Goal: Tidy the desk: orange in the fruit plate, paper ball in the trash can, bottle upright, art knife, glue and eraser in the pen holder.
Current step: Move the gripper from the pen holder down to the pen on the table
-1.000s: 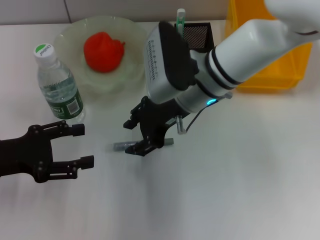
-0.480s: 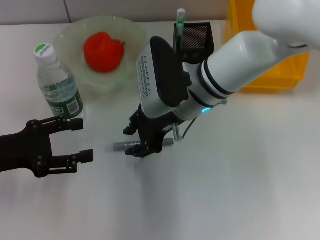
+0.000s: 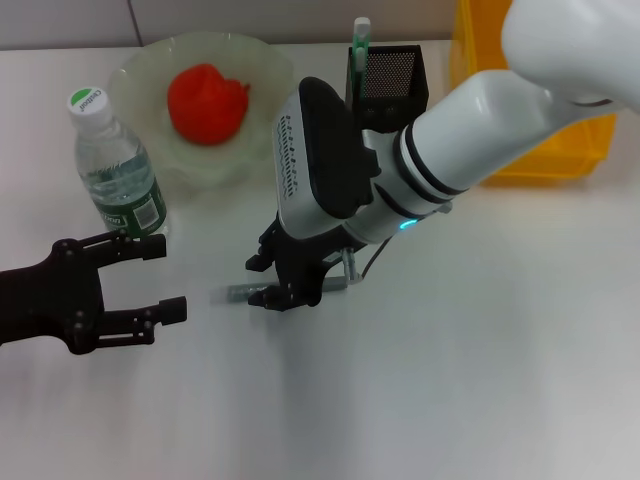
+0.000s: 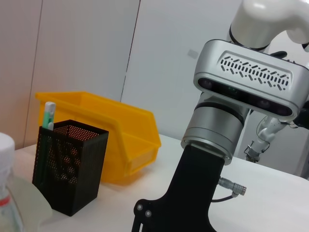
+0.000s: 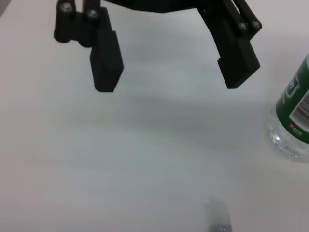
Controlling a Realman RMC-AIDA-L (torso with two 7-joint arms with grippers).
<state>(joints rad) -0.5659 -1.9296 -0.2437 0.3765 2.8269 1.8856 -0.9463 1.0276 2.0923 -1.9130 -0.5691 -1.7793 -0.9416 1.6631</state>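
Observation:
The grey glue [image 3: 238, 293] lies flat on the white desk [image 3: 480, 380]. My right gripper [image 3: 262, 281] is down over its middle, fingers apart on either side of it. The glue's end [image 5: 218, 218] shows in the right wrist view. My left gripper [image 3: 165, 277] hovers open at the left, empty, its fingers [image 5: 105, 60] facing the glue. The bottle [image 3: 115, 165] stands upright. The orange [image 3: 207, 102] rests in the fruit plate [image 3: 140, 70]. The art knife [image 3: 360, 35] sticks out of the pen holder [image 3: 392, 75]. The paper ball and the eraser are out of view.
The yellow trash can [image 3: 545, 110] stands at the back right beside the pen holder [image 4: 72, 174]. The right arm's large wrist housing [image 3: 320, 150] covers the desk between the plate and the holder. Bare tabletop lies along the front.
My right gripper has sunk and shifted slightly left onto the glue, its fingers closer together. The left gripper has drifted a little toward the bottle.

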